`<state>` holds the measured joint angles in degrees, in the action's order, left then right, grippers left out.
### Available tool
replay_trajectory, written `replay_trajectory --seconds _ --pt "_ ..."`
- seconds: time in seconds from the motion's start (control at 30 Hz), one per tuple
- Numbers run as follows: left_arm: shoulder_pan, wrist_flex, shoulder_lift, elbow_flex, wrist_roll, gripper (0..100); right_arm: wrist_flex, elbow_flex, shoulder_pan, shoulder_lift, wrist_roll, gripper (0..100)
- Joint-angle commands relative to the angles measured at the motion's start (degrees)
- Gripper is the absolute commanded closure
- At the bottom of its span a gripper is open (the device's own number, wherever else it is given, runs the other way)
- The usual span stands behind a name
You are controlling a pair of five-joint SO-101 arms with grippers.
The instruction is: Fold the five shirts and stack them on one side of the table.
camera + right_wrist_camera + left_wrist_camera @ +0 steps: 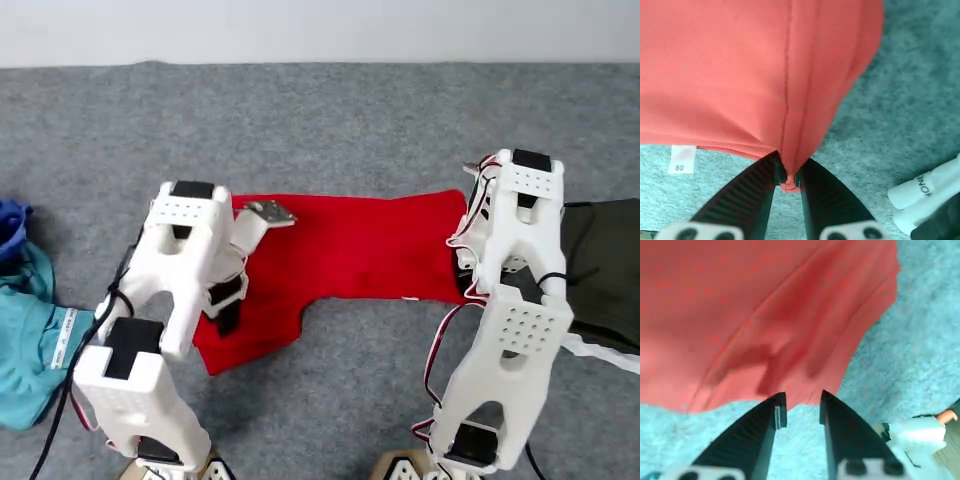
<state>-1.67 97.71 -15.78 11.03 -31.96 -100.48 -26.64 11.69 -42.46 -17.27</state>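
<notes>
Red shirt [360, 250] flat mid-table | right gripper [788, 181] clamps its right edge, likely for folding | left gripper [801, 407] parted, empty, at left hem

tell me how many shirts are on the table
4: red shirt spread in the middle, teal shirt at the left edge, blue shirt just behind it, dark shirt at the right edge. A white strip beside it may be a fifth.
</notes>
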Motion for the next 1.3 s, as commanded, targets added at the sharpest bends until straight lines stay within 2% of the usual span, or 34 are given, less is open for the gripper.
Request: replay_trajectory --seconds 0.0,0.17,0.8,0.93,1.13,1.27 --pt "2.90 2.55 1.14 -3.74 0.35 89 -2.42 -1.32 0.75 4.62 -0.62 98.8" --pt "3.25 1.76 0.44 -2.51 0.26 89 -2.42 -1.32 0.75 4.62 -0.62 98.8" --pt "2.99 -11.43 0.44 9.19 0.53 87 -2.51 -1.23 0.75 4.62 -0.62 98.8" --pt "2.99 -10.20 0.53 6.90 0.70 87 -2.51 -1.23 0.75 4.62 -0.62 98.8" --pt "3.08 -2.29 0.53 0.75 0.35 86 -2.51 -1.23 0.84 4.62 -0.62 98.8" --pt "2.99 -2.02 0.35 0.75 0.18 86 -2.51 -1.23 0.84 4.62 -0.62 98.8"
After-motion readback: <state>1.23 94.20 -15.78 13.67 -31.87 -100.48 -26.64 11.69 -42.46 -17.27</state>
